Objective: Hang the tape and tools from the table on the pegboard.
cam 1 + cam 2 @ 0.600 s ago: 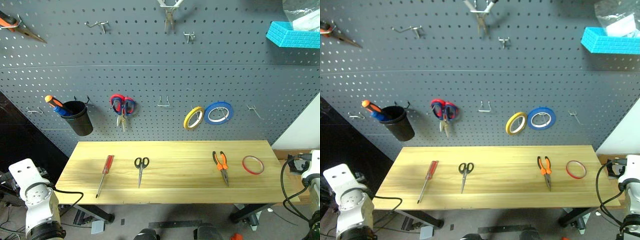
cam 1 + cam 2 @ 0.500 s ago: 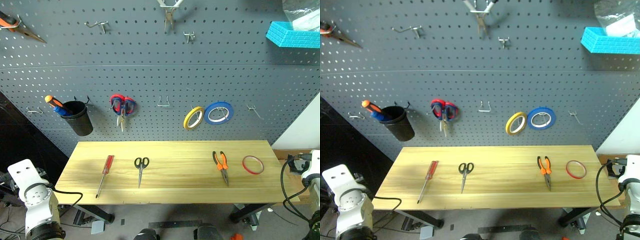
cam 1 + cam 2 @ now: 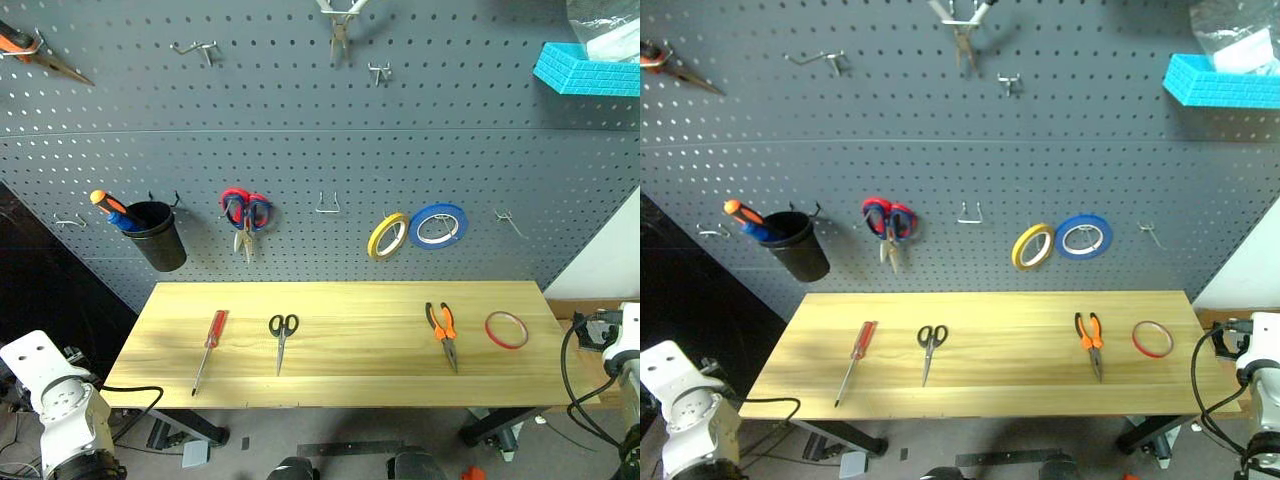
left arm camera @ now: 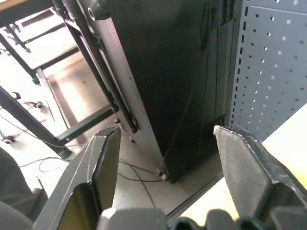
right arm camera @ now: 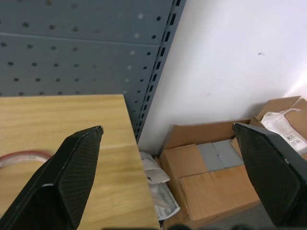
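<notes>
Table (image 3: pixel 340 385): long light wood top, set against the foot of the pegboard (image 3: pixel 300 130).
Screwdriver (image 3: pixel 209 347): red handle, flat on the table near its left end, tip toward the front edge.
Scissors (image 3: pixel 282 337): black handles, flat on the table just right of the screwdriver, blades toward the front edge.
Pliers (image 3: pixel 442 331): orange-and-black handles, flat on the table right of centre, nose toward the front edge.
Tape (image 3: pixel 506 329): thin red ring, flat on the table near its right end, just right of the pliers and apart from them.
Pegboard items: black cup (image 3: pixel 158 235) above the table's left end, red-and-blue shears (image 3: pixel 245 215) above the scissors, yellow roll (image 3: pixel 386 235) and blue roll (image 3: pixel 437 224) above the pliers, bare hook (image 3: pixel 327 204) between shears and rolls.
Left gripper (image 4: pixel 165 143): spread wide, nothing between the fingers, off the table's left end, aimed at a dark frame beside the pegboard.
Right gripper (image 5: pixel 168 143): spread wide, nothing between the fingers, at the table's right end over its corner; the tape's edge lies beside its one finger, not touching.
Boxes (image 5: pixel 211 167): cardboard, on the floor past the table's right end.
</notes>
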Controlling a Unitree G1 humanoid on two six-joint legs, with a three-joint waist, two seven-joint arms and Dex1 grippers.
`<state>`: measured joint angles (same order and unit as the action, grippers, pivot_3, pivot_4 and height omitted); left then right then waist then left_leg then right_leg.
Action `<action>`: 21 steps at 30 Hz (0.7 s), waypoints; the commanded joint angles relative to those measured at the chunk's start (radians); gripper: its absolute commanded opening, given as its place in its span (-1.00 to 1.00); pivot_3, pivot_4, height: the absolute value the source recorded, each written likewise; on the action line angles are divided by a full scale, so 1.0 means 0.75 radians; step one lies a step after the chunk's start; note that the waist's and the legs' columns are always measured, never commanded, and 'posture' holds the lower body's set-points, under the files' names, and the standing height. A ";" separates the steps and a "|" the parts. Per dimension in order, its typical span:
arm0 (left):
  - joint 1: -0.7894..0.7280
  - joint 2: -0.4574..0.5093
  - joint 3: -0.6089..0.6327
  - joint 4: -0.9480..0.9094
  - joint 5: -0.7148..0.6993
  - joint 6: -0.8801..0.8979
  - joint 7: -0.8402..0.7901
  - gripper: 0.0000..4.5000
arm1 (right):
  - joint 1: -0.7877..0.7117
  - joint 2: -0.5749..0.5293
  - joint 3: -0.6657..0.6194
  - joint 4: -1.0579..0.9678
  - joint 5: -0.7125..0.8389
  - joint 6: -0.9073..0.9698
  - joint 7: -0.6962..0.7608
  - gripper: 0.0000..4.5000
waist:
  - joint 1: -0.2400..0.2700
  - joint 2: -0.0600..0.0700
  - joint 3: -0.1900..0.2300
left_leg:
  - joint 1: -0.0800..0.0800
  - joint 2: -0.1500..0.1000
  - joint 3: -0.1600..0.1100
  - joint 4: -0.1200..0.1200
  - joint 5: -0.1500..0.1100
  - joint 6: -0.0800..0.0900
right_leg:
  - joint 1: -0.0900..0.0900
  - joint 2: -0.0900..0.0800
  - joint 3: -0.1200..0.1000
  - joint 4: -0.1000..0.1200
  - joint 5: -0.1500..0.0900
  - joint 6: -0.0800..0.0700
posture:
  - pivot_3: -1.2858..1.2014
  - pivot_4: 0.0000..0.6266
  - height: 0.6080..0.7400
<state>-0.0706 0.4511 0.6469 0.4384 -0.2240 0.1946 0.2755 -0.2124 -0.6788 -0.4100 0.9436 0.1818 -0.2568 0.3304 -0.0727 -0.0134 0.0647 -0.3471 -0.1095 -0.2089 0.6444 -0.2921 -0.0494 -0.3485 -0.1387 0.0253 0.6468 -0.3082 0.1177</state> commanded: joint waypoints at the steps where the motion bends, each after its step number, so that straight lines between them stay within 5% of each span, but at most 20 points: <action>1: 0.023 0.042 0.007 -0.064 0.048 -0.054 0.011 0.46 | 0.017 -0.027 -0.004 -0.103 0.012 -0.008 0.036 1.00 | 0.001 0.001 0.001 | 0.000 0.000 0.001 0.000 0.000 0.000 | 0.000 0.000 0.001 0.000 0.000 0.000 | 0.03 -0.75 1.00; 6: 0.026 0.012 -0.033 -0.209 -0.004 -0.082 -0.108 0.46 | 0.089 -0.017 0.033 -0.285 0.006 0.042 0.107 1.00 | 0.027 -0.002 0.016 | 0.000 0.001 0.005 0.000 -0.003 0.005 | -0.002 0.003 0.008 0.000 0.000 0.000 | 0.03 -0.67 1.00; 10: 0.065 0.076 -0.275 -0.386 0.138 -0.109 -0.302 0.46 | 0.178 -0.007 0.053 -0.535 0.048 0.190 0.179 1.00 | 0.053 0.000 0.028 | 0.000 0.002 0.011 0.000 -0.003 0.006 | -0.003 0.003 0.013 0.000 0.001 0.001 | 0.01 -0.58 1.00; 21: -0.077 0.172 -0.708 -0.744 -0.036 0.086 -1.011 0.46 | 0.402 -0.030 0.143 -1.289 0.117 0.855 0.256 1.00 | 0.045 0.013 0.110 | -0.024 0.020 0.028 0.001 -0.003 0.005 | -0.027 0.010 0.021 0.001 0.008 -0.004 | -0.06 -0.35 1.00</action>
<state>-0.1102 0.5575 0.1464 -0.0625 -0.2340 0.2446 -0.4083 0.0802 -0.6821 -0.2991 0.0609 0.2562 0.3121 0.5226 -0.0389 -0.0039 0.1475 -0.3655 -0.0939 -0.1863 0.6451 -0.2944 -0.0459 -0.3691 -0.1294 0.0418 0.6476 -0.3019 0.1143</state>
